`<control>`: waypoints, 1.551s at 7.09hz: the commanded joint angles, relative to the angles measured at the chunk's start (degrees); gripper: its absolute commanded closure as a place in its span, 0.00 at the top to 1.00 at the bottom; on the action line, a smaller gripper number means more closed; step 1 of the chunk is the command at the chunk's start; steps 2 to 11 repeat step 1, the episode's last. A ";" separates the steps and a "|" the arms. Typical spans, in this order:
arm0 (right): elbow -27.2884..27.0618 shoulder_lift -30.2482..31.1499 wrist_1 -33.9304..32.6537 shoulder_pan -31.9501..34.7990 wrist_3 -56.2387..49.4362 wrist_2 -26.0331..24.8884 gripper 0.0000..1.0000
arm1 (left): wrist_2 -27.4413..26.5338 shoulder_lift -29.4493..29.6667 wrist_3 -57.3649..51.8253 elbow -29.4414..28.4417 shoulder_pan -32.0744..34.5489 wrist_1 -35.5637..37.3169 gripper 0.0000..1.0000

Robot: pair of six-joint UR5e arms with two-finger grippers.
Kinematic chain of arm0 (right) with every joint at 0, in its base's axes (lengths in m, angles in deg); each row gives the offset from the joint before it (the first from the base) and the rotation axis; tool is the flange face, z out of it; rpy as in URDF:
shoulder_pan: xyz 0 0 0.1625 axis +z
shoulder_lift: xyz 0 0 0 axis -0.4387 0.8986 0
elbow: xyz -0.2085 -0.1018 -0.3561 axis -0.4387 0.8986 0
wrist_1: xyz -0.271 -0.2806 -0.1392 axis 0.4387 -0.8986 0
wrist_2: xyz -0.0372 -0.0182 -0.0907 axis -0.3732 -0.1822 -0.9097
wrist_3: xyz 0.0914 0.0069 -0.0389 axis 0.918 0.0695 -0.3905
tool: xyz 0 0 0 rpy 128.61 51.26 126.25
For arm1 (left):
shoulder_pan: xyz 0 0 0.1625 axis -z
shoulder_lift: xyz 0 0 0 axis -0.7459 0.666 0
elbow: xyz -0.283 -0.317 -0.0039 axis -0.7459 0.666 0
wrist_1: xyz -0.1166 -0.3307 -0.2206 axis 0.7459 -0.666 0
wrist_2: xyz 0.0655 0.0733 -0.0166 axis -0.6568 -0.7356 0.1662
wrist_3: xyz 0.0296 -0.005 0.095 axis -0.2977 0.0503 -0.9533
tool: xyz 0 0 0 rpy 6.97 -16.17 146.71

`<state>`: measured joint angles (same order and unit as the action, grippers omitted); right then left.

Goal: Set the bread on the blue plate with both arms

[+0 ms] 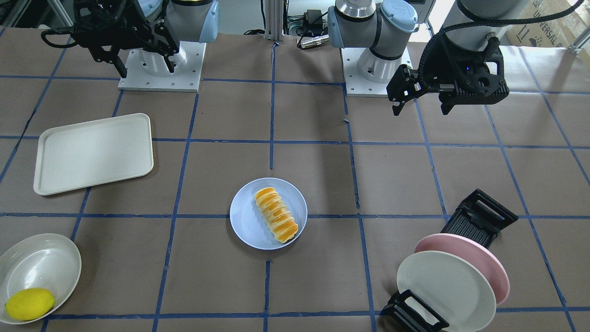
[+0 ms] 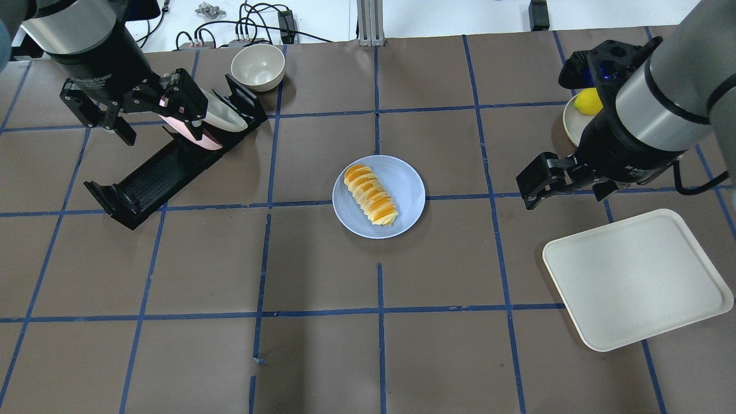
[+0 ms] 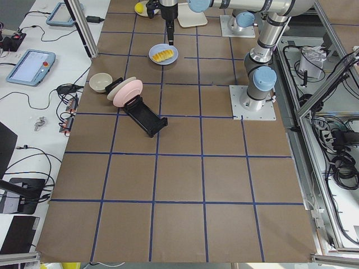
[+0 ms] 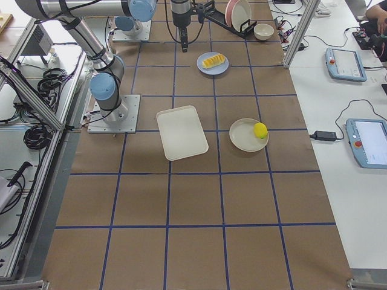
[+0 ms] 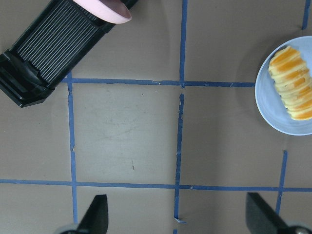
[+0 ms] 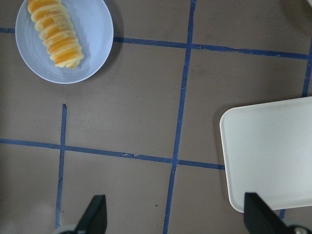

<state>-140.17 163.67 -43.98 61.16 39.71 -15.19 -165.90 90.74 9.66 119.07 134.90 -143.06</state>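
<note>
The bread (image 1: 276,214) lies flat on the blue plate (image 1: 244,216) at the table's middle; both also show in the overhead view, bread (image 2: 371,194) on plate (image 2: 407,184). My left gripper (image 2: 161,129) hangs open and empty, raised over bare table beside the dish rack, far from the plate; its wrist view shows the bread (image 5: 292,83) at the right edge. My right gripper (image 2: 563,192) is open and empty, raised between the plate and the tray; its wrist view shows the bread (image 6: 54,33) at the upper left.
A cream tray (image 2: 635,279) lies on my right side. A white bowl (image 1: 39,263) holds a lemon (image 1: 30,303). A black dish rack (image 1: 479,216) holds a pink plate (image 1: 488,258) and a cream plate (image 1: 445,288). A small bowl (image 2: 257,66) stands at the back.
</note>
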 commanded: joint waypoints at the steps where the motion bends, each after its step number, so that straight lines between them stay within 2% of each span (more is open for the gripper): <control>1: -0.18 0.02 -0.15 0.00 -0.11 0.04 0.99 | 0.00 -0.03 0.00 0.05 0.00 0.00 1.00; 11: -0.18 0.02 -0.15 0.00 -0.11 0.04 0.99 | 0.00 -0.03 0.00 0.05 0.00 0.00 1.00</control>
